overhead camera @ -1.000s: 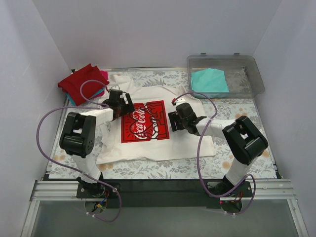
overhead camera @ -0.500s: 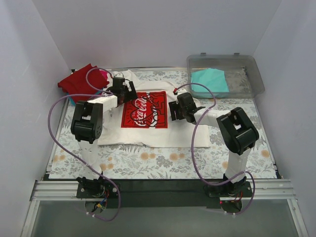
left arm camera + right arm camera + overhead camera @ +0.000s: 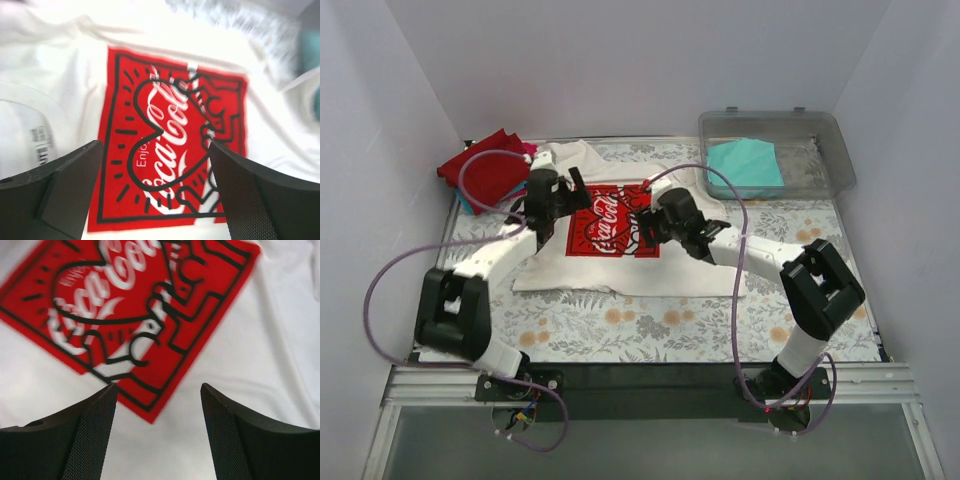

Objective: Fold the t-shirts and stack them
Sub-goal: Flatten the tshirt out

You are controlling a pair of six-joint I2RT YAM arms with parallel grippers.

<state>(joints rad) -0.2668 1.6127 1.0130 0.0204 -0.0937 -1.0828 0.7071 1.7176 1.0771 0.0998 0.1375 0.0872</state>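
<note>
A table covered by a floral-patterned cloth is seen, and across its middle, reaching toward the far edge, a white cotton t-shirt is spread print-up, its red square Coca-Cola print facing the cameras and its collar turned toward the left side. A clear plastic storage bin is set at the far right corner, with a folded teal t-shirt lying inside it. A stack of folded t-shirts topped by a red one is kept at the far left corner, with slivers of pink and blue visible under it. The left gripper is held over the left side of the print and the right gripper over its right side; in both wrist views the jaws are spread wide with only cloth showing between them, so nothing is gripped. The step in hand is judged to be the first fold of the white shirt, which is not yet begun. For a clean fold, the grippers are best carried off the print to matching points on the fabric's edge, only the intended layer is pinched, and both sides are lifted and laid over together so that the cloth is kept taut and no wrinkle is trapped beneath.
</note>
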